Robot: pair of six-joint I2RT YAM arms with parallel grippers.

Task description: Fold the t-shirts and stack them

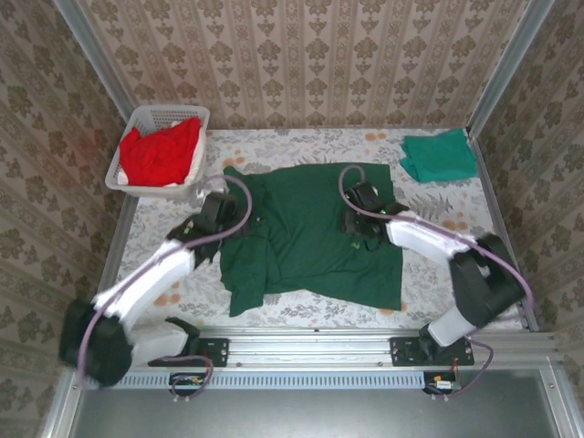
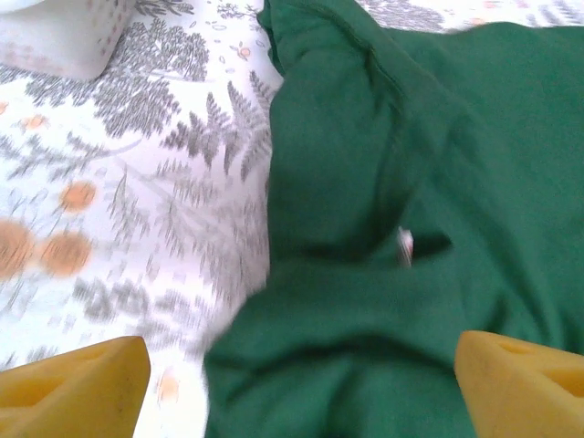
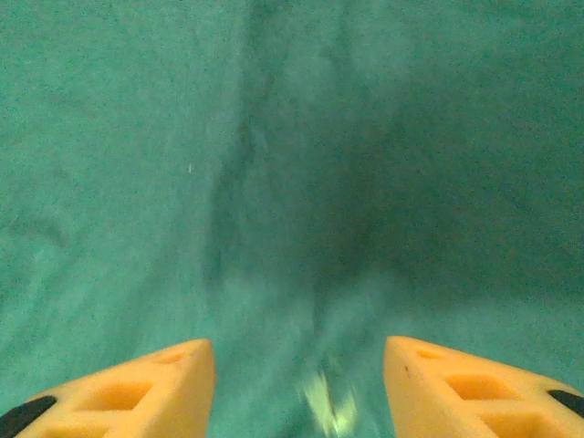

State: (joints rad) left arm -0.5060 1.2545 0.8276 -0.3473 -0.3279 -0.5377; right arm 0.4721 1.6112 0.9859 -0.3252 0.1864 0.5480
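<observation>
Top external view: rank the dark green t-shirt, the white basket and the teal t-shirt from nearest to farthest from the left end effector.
1. Dark green t-shirt: mid-table, its left edge right at the left end effector.
2. White basket: far-left corner, up and to the left of the end effector.
3. Teal t-shirt: far-right corner, across the whole table.

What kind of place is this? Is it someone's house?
Probably a robot practice booth dressed up like a home, not a real house. The wallpapered walls sit in metal frames, two robot arms are bolted to a rail, and a dark green t-shirt lies on a flowery tablecloth.
</observation>
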